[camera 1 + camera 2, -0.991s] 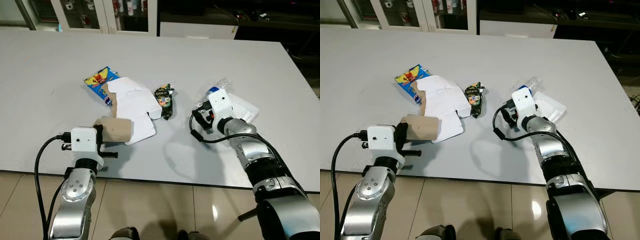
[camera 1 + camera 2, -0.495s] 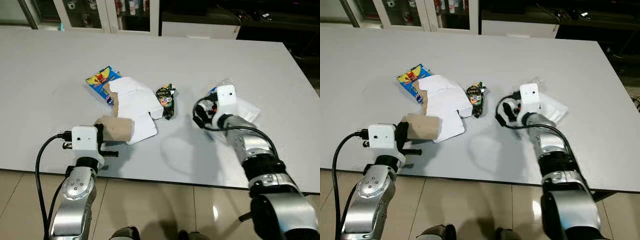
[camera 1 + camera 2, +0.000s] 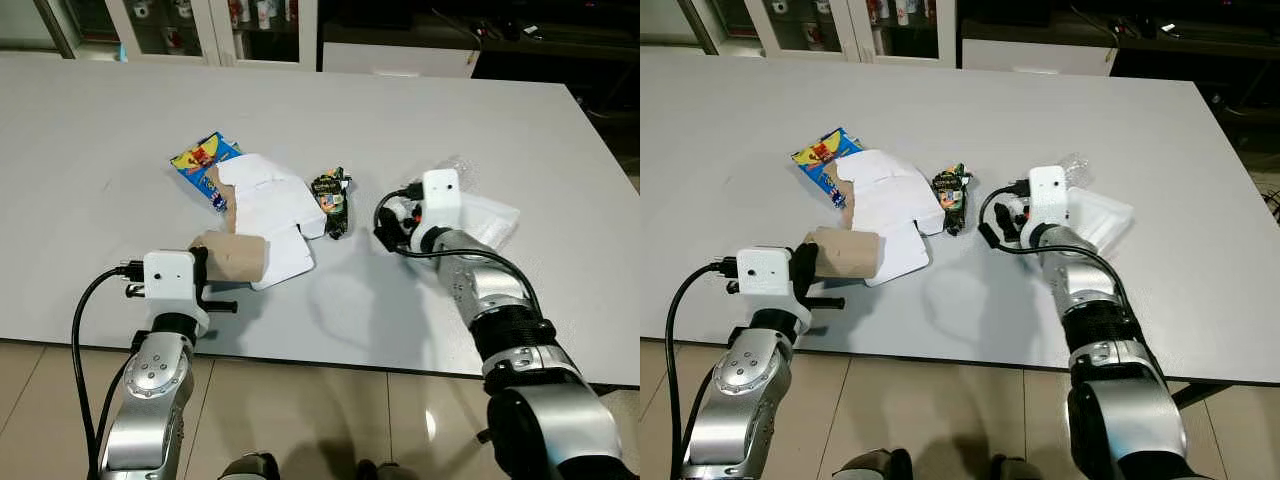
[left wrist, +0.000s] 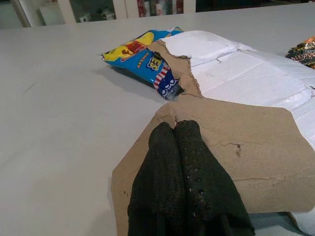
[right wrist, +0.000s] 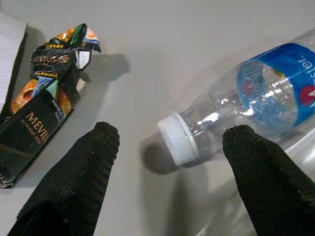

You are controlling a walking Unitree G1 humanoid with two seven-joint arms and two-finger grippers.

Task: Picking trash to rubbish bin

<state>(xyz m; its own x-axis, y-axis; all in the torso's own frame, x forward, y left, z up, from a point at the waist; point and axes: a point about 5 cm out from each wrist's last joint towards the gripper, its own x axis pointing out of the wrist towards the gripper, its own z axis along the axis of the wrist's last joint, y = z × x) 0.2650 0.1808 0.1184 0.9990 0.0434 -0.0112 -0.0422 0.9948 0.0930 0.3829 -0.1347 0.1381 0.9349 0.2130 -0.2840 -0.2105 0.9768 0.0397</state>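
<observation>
A clear plastic bottle [image 5: 266, 88] with a blue label and white cap [image 5: 176, 138] lies on its side at the table's right. My right gripper [image 5: 172, 132] is open, with one finger on each side of the cap and neck. In the head views its wrist [image 3: 440, 192] hides most of the bottle. A crumpled dark cigarette pack [image 3: 330, 200] lies just to its left. My left gripper [image 4: 181, 129] is shut near the front edge. Its fingertips lie against the brown cardboard flap [image 3: 233, 257] of a flattened white box [image 3: 272, 212]. They pinch the flap between them.
A blue and yellow snack packet [image 3: 198, 158] pokes out from under the white box's far corner. Crinkled clear plastic [image 3: 492, 216] lies under and behind the bottle. The grey table [image 3: 330, 110] ends close to my arms, with tiled floor below. Cabinets stand beyond the far edge.
My right wrist has turned and shifted slightly left over the bottle, towards the dark pack. The left arm and the cardboard flap have not moved.
</observation>
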